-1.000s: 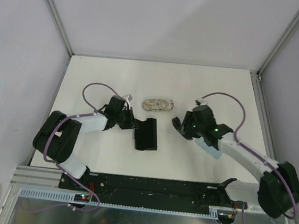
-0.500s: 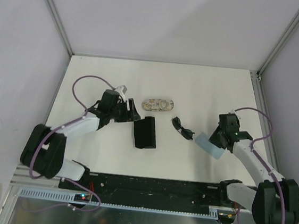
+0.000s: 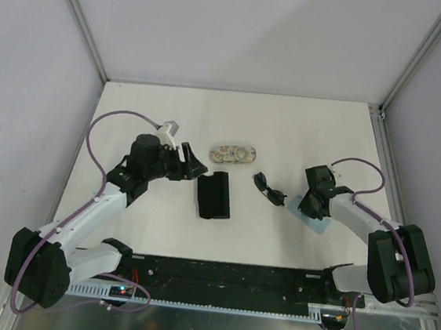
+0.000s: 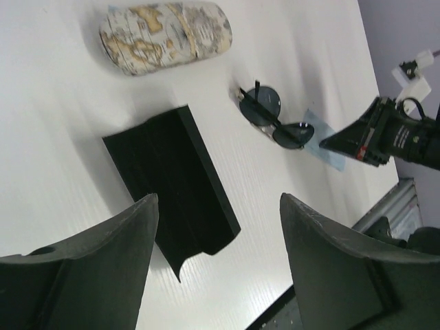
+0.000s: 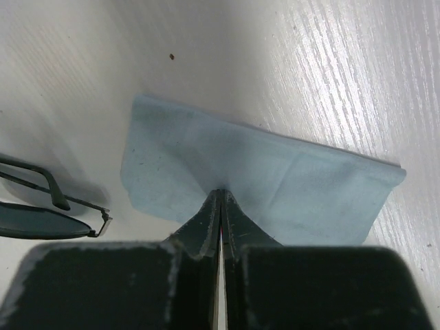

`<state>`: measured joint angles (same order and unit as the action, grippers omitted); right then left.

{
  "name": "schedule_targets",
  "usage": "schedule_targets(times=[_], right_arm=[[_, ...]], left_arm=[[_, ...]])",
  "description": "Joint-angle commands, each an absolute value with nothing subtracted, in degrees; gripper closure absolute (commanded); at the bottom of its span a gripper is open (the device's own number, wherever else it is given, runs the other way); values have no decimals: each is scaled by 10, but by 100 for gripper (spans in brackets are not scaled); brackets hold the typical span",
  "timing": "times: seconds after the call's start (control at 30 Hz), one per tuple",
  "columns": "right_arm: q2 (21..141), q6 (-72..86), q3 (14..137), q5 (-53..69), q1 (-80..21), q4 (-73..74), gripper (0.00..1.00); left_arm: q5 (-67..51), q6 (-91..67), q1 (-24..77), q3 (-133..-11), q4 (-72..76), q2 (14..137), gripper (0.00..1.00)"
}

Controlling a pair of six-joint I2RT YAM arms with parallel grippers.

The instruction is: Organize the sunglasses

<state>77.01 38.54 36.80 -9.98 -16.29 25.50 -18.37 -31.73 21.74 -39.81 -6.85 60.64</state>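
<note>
Currently your left fingers [image 4: 117, 268] hover spread wide above the black case [image 4: 172, 172]. Your right fingers [image 5: 199, 232] are pressed together, just over the blue cloth [image 5: 289, 179] on the counter [image 3: 302, 134]. Wire-framed sunglasses [image 3: 270, 189] lie folded between case and cloth, just beside the cloth.

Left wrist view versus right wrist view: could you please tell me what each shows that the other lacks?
Only the left wrist view shows the beige patterned case, the black oblong case and the open left pincer. Only the right wrist view shows that the right pincer is shut just over the blue cloth. Both show that cloth and the wire-frame sunglasses.
</note>
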Motion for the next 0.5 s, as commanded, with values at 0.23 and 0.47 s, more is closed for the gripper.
schedule_targets(times=[0.23, 0.47], right_arm=[[781, 547, 331, -172, -357, 334, 100], [764, 691, 317, -126, -604, 295, 100]], left_arm=[[-178, -336, 307, -392, -74, 647, 25], [-156, -336, 355, -404, -73, 683, 26]])
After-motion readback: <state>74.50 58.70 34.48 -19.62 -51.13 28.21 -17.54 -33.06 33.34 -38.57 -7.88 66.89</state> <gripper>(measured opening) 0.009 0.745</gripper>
